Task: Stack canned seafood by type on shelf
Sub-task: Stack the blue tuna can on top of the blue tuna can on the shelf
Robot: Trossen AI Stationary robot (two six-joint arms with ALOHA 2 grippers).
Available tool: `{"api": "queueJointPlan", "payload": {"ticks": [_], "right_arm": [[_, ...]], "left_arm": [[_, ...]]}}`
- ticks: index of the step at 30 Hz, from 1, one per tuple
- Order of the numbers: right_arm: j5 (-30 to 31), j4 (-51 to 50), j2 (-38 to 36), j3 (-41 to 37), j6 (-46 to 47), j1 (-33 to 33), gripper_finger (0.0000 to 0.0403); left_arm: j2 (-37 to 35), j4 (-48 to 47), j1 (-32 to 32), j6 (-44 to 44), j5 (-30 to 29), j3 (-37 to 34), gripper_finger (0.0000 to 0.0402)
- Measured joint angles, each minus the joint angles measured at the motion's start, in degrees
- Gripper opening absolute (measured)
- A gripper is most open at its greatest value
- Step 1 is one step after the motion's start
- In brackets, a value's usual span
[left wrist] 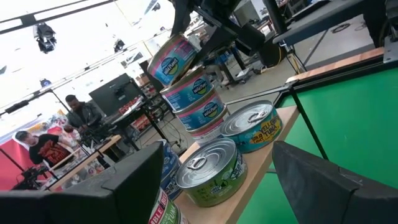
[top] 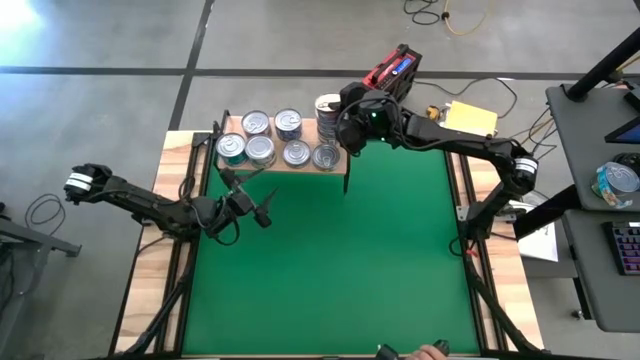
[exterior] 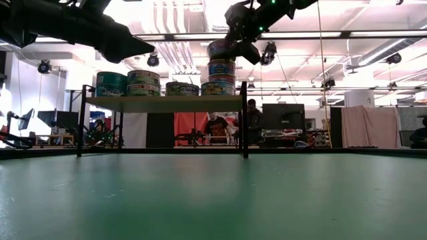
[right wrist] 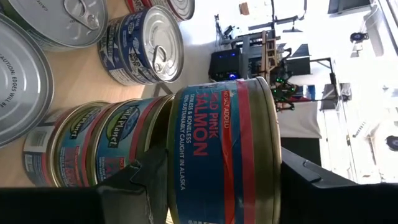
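Note:
The shelf [top: 232,127] stands at the far edge of the green mat, its light board [exterior: 167,104] on thin black legs. Several flat tins [top: 260,150] rest on it by their bottoms. At its right end three salmon tins are stacked [exterior: 221,77]. My right gripper [top: 342,120] is shut on a fourth salmon tin [exterior: 223,48], tilted just over that stack. My left gripper [top: 262,208] hangs open over the mat in front of the shelf's left half, with nothing between its fingers [left wrist: 134,186]. My right gripper pinches the pink salmon tin between its two fingers, one on each flat end [right wrist: 177,186], with the label side [right wrist: 224,143] facing the wrist camera. It reaches in roughly level from the table's right. The tin is tilted over the stack's top tin [left wrist: 189,93]; I cannot tell whether they touch.
A red and black device [top: 392,70] and a yellow box [top: 470,118] lie behind the shelf beyond the mat. The green mat [top: 330,260] spreads in front of the shelf. A person's hand [top: 432,350] shows at the near edge. People sit in the room behind.

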Motion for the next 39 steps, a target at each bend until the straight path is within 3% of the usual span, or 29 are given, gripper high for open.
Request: {"api": "queueJointPlan", "payload": {"ticks": [5,23,39], "right_arm": [[0.0,-0.1,0.0,0.0,0.0,0.0,0.0192],[4.0,-0.1,-0.1,0.0,5.6,0.2,0.0288],[4.5,-2.9,-0.1,2.5,10.1,0.8,0.0320]], "left_arm": [[0.0,0.0,0.0,0.0,0.0,0.0,0.0283],[0.0,-0.5,0.0,0.0,0.0,0.0,0.0283],[0.0,-0.4,0.0,0.0,0.0,0.0,0.0283]]}}
